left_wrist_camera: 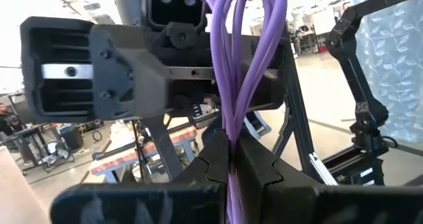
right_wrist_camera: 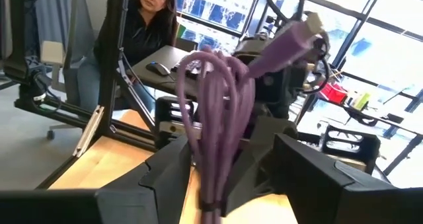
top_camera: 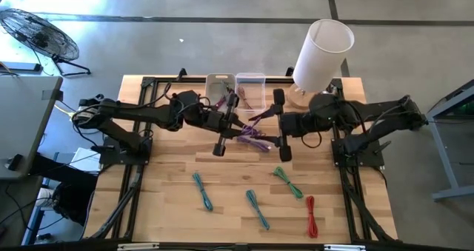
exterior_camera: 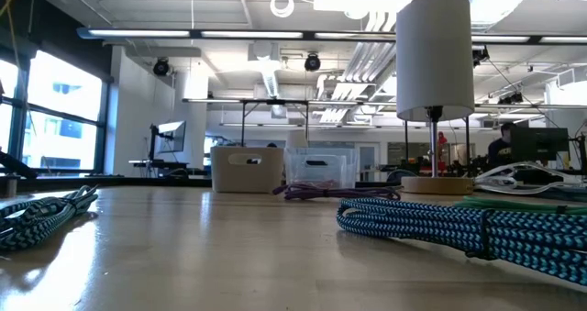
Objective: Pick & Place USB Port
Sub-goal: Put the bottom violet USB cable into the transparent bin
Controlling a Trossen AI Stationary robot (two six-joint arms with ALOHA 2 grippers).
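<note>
A purple USB cable (top_camera: 253,135), coiled in a bundle, hangs between my two grippers over the middle of the table. My left gripper (top_camera: 234,128) comes from the left and is shut on it. My right gripper (top_camera: 275,129) faces it from the right and is part open around the same bundle. In the right wrist view the cable's plug (right_wrist_camera: 305,32) sticks up past the loops. In the low view a purple loop (exterior_camera: 323,193) shows low, at table-top level. A beige bin (top_camera: 220,87) and a clear bin (top_camera: 250,88) stand at the far edge. My left gripper (left_wrist_camera: 231,181) pinches the purple bundle's strands (left_wrist_camera: 231,141) between its two fingers, level, from the table's left. The strands run across the fingers and on past them. My right gripper (right_wrist_camera: 213,187) has the bundle's gathered strands (right_wrist_camera: 210,154) between its two fingers, level, from the table's right. The loops (right_wrist_camera: 211,78) and the plug stand out beyond the fingers.
A white cylinder lamp (top_camera: 322,52) stands at the far right corner on a wooden base. On the near half lie two teal cables (top_camera: 202,190) (top_camera: 257,208), a green cable (top_camera: 289,183) and a red cable (top_camera: 311,215). A person (right_wrist_camera: 149,19) sits beyond the table.
</note>
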